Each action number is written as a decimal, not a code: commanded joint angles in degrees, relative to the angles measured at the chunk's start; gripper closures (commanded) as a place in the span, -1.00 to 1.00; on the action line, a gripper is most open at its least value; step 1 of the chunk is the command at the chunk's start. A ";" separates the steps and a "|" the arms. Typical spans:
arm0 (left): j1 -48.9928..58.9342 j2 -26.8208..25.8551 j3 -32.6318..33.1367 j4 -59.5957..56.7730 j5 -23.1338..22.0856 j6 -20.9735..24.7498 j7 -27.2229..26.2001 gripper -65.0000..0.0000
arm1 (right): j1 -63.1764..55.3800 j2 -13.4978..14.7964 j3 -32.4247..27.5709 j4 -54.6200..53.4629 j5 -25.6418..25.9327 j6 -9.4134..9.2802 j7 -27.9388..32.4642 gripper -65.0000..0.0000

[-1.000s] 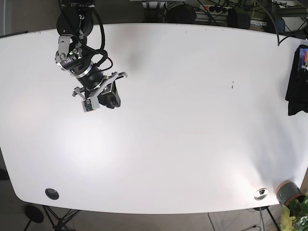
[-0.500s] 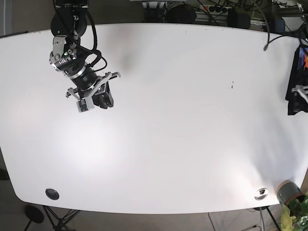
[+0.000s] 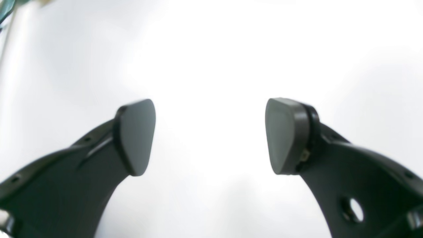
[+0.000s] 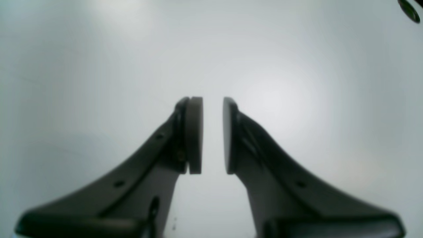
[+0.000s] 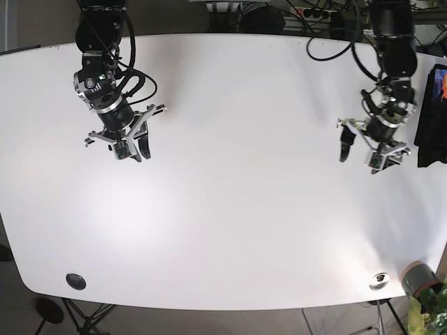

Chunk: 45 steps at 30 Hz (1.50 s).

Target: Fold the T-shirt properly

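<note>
At the right of the base view the left gripper [image 5: 361, 150] now hangs over the white table [image 5: 237, 209], where half a second ago only a sliver of it showed at the frame's right edge and a second ago it was out of sight; its jaws stand wide apart with nothing between them, as the left wrist view confirms, showing only bare tabletop beyond the pads [image 3: 138, 136]. At the upper left the right gripper [image 5: 137, 150] has drifted a little further left from where it was a second ago, and its jaws sit nearly together, a narrow gap between the pads [image 4: 195, 135], holding nothing. The T-shirt [image 5: 431, 115], a dark bundle with a patch of colour, lies at the far right edge of the table, partly cut off by the frame, just to the right of the left gripper and not touched by it. That arm's arrival beside the cloth suggests the task is only starting: the shirt looks not yet spread out, and the arm is moving left, away from it. As for containers, a small grey pot [image 5: 418, 277] with a green plant [image 5: 429, 310] in it stands at the lower right corner, well apart from both arms.
</note>
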 commanded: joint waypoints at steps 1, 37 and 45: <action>-1.06 3.40 0.91 4.05 2.02 2.93 -1.79 -0.46 | 0.01 0.47 0.34 -1.37 -1.66 -0.22 4.53 0.71; 20.83 15.80 8.03 25.06 3.25 12.42 -5.92 -0.45 | -25.48 1.52 6.94 4.17 11.62 0.30 13.40 0.71; 23.82 15.80 8.20 25.68 3.25 12.42 -5.04 -0.45 | -32.60 1.26 6.94 7.78 15.75 0.22 13.49 0.71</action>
